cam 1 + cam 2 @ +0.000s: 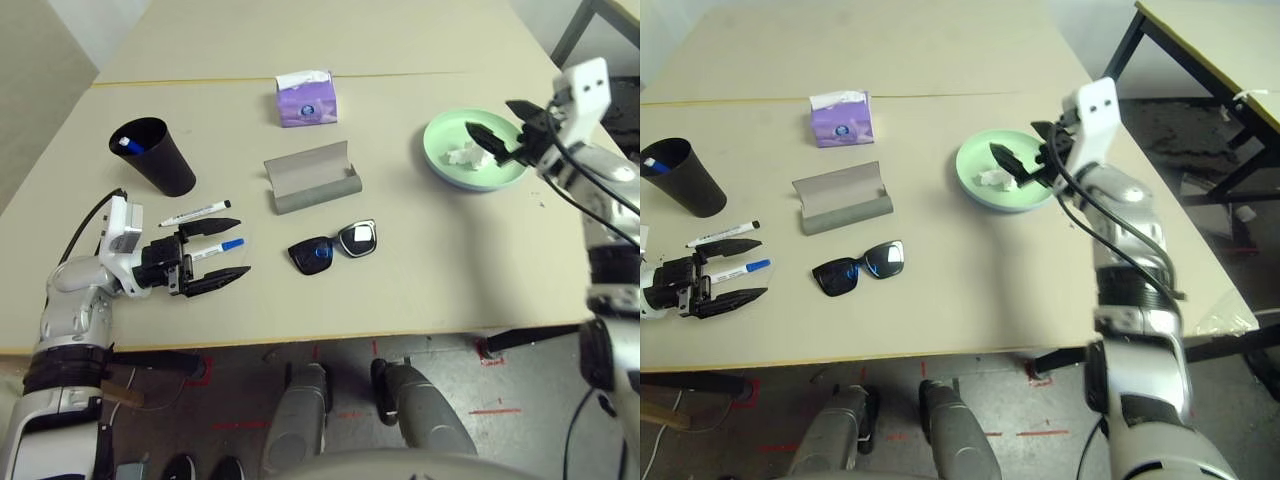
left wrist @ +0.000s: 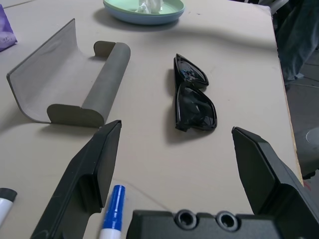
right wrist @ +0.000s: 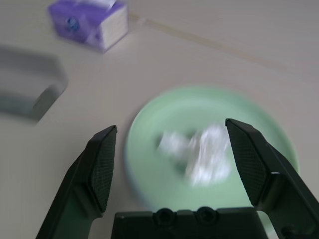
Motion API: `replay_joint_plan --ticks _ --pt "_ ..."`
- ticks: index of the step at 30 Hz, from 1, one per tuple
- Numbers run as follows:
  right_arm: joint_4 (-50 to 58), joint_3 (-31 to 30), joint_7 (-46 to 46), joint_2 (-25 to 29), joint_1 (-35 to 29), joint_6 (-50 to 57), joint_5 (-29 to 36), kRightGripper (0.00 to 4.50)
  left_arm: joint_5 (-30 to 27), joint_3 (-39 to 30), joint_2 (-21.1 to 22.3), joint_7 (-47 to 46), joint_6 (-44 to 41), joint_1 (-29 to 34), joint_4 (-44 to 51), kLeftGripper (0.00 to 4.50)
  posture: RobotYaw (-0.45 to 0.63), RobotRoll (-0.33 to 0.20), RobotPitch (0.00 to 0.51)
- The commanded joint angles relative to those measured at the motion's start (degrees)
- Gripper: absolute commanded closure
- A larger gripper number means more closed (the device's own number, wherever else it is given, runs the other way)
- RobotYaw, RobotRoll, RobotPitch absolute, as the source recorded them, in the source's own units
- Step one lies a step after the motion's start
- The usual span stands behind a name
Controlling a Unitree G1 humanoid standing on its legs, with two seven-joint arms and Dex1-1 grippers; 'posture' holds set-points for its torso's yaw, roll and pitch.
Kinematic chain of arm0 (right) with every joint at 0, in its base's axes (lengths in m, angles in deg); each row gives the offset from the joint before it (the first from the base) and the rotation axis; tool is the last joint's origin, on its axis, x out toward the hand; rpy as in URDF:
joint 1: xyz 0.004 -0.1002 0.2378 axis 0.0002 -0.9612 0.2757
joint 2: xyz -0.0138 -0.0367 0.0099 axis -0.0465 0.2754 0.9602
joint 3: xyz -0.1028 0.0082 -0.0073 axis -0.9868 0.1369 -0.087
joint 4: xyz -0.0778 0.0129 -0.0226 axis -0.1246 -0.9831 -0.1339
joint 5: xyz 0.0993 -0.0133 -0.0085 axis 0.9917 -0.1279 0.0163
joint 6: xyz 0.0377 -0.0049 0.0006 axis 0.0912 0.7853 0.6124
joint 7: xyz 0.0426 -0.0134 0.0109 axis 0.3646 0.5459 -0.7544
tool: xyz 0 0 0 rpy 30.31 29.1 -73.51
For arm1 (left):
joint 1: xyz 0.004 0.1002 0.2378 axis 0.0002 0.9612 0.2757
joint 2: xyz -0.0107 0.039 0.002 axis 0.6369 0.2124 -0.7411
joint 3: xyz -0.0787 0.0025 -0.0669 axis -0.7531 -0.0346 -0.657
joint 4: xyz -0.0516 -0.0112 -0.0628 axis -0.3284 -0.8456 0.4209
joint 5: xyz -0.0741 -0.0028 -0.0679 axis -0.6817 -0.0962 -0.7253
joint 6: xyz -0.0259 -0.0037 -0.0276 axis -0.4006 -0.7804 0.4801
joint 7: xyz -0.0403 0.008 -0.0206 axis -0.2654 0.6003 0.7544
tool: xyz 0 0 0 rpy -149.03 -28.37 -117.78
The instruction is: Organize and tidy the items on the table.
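You're looking at a pale beige table with a yellowish seam, over a grey floor with red tape marks. Your right gripper, jaws spread and empty, hangs above the crumpled tissue in the light-green plate. Your left gripper is also spread, straddling the blue-capped marker near the sunglasses.

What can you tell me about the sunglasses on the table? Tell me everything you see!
The black sunglasses are dark, shiny plastic with two big lenses that catch bluish and white reflections. They lie flat on the pale table, arms folded shut, near its front edge. The open grey glasses case sits just behind them, not touching. The left end effector is off to one side, apart from them. Only the table touches them.
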Motion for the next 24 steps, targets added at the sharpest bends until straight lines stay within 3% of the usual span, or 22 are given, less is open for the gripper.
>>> replay_joint_plan --ticks 1,3,5,7,10,12,14,24 --pt "13.7 3.4 0.8 2.7 -2.8 13.6 7.2 0.07 1.3 -0.3 1.7 2.3 0.7 -0.5 -2.4 0.0 -0.09 0.0 0.231" --pt "19.6 6.1 3.1 1.8 -2.5 21.5 13.2 0.07 1.5 -0.2 2.1 2.9 1.0 -1.1 -3.6 0.0 -0.1 0.0 0.232" --pt "24.4 10.2 10.0 -2.9 1.5 31.9 19.6 0.07 1.5 0.2 2.4 3.0 1.3 -1.5 -4.4 0.0 -0.11 0.0 0.233" --pt "28.6 10.9 16.5 -5.9 5.1 38.6 20.2 0.07 1.4 0.5 2.6 3.0 1.6 -2.0 -5.0 0.0 -0.11 0.0 0.235" --pt "33.1 7.2 22.7 -9.6 12.2 49.7 19.7 0.07 1.6 0.8 2.4 3.0 2.1 -2.6 -5.7 0.0 -0.11 0.0 0.234" --pt "32.1 2.9 23.0 -7.9 17.8 58.1 20.6 0.07 1.7 1.0 2.0 3.0 2.4 -2.7 -6.0 0.0 -0.11 0.0 0.235" --pt "30.4 0.0 23.6 -9.6 23.0 61.1 20.4 0.07 1.8 1.2 1.7 3.0 2.7 -2.8 -6.3 0.0 -0.11 0.0 0.232" --pt "20.0 -35.4 11.3 -3.8 32.2 44.2 10.1 0.07 2.3 1.0 1.0 3.0 4.2 -3.0 -7.8 0.0 -0.1 0.0 0.224"
